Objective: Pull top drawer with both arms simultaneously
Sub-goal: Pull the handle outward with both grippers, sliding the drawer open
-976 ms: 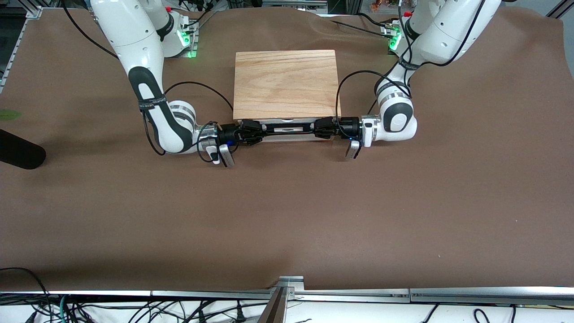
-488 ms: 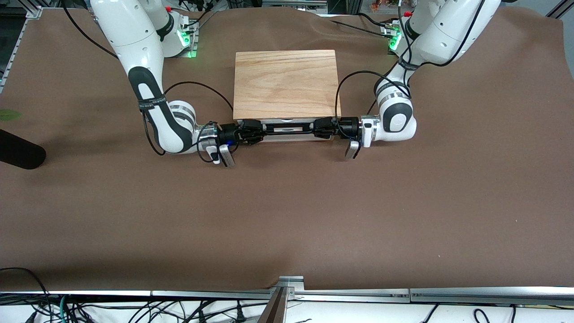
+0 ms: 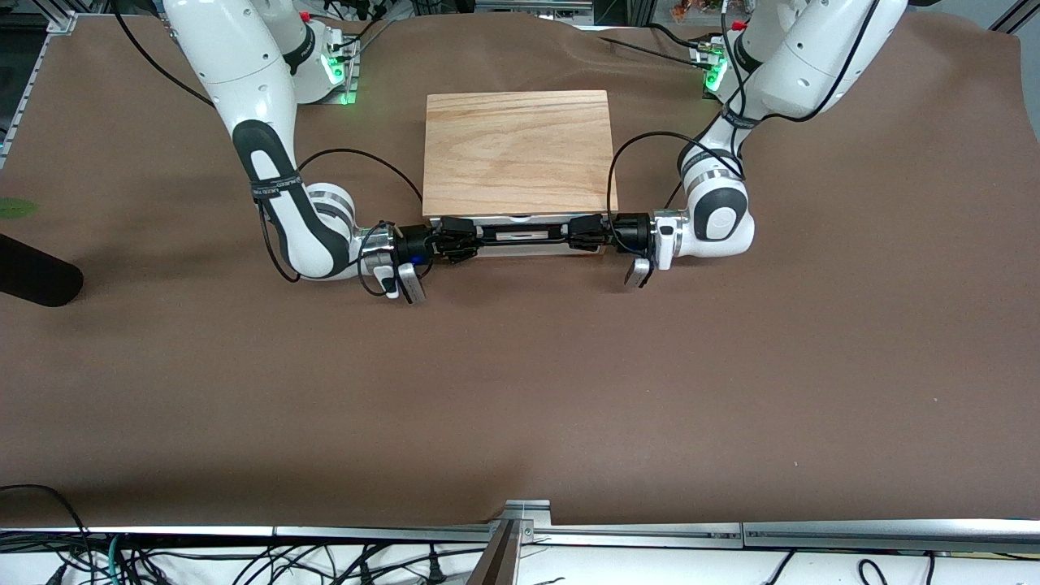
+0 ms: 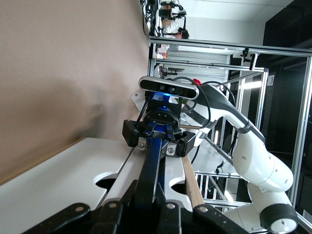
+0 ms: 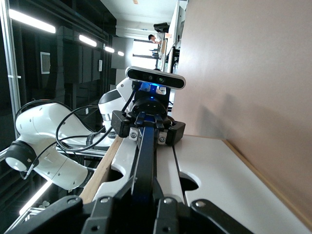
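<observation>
Both arms are low on the counter [image 3: 520, 390], reaching in from each end of the drawer front. Right gripper [image 3: 465, 237]: fingers clamped on the long black wire handle [image 3: 524, 233] at the right arm's end. Top drawer [image 3: 520, 244] sits under the oak cabinet lid [image 3: 517, 152], only its white face showing, nearer the front camera. Left gripper [image 3: 578, 233]: fingers closed on the handle's other end. Counter around the cabinet carries only arm cables. Versus 0.5 s ago: no visible drawer travel, left grip unchanged, right gripper closed onto the handle.
</observation>
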Robot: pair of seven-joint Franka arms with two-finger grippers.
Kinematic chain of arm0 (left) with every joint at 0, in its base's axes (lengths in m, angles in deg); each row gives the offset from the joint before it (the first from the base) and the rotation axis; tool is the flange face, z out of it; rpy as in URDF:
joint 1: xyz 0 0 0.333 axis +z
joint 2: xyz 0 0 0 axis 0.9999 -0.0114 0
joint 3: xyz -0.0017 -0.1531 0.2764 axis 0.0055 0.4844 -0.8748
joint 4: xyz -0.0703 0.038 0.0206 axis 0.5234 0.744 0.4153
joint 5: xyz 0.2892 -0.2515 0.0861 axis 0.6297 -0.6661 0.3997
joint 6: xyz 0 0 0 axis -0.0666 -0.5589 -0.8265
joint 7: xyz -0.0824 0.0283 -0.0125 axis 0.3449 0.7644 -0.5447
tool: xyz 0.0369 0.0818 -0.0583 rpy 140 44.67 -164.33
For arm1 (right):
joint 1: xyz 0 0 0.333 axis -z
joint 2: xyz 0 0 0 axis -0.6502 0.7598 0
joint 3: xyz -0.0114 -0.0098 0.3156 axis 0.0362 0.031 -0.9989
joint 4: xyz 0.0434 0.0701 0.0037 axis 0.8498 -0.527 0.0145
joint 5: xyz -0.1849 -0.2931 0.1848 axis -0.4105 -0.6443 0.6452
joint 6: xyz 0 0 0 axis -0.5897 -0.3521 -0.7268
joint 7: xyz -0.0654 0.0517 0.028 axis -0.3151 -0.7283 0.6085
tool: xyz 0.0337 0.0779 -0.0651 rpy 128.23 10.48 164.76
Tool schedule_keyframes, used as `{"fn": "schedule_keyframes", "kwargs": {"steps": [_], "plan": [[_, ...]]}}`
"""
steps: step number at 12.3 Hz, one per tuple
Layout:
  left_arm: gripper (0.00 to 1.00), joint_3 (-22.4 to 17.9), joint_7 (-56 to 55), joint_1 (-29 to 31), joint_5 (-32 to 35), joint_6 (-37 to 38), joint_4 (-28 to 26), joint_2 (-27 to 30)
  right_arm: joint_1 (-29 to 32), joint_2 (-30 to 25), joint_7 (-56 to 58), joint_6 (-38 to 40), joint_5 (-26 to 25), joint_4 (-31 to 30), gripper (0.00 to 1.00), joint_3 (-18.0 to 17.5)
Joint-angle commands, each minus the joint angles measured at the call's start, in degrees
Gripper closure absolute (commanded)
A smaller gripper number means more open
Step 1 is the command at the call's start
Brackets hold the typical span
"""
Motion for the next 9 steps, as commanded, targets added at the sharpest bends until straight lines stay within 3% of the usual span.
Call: {"fn": "schedule_keyframes", "kwargs": {"steps": [1,5,9], "plan": [[1.0,-0.39,-6.08,0.08,0.08,-0.92,2.25,-2.52,1.38,1.4,-1.89,0.64,0.45,5.14,1.0,1.21],[1.0,-0.48,-11.26,0.61,0.69,-1.01,4.27,-2.79,1.47,4.03,-3.91,0.64,0.45,10.41,1.0,3.84],[1.0,-1.27,-15.93,0.61,3.15,-2.24,9.1,-4.28,3.22,6.84,-8.91,0.56,0.45,17.0,1.0,4.29]]}}
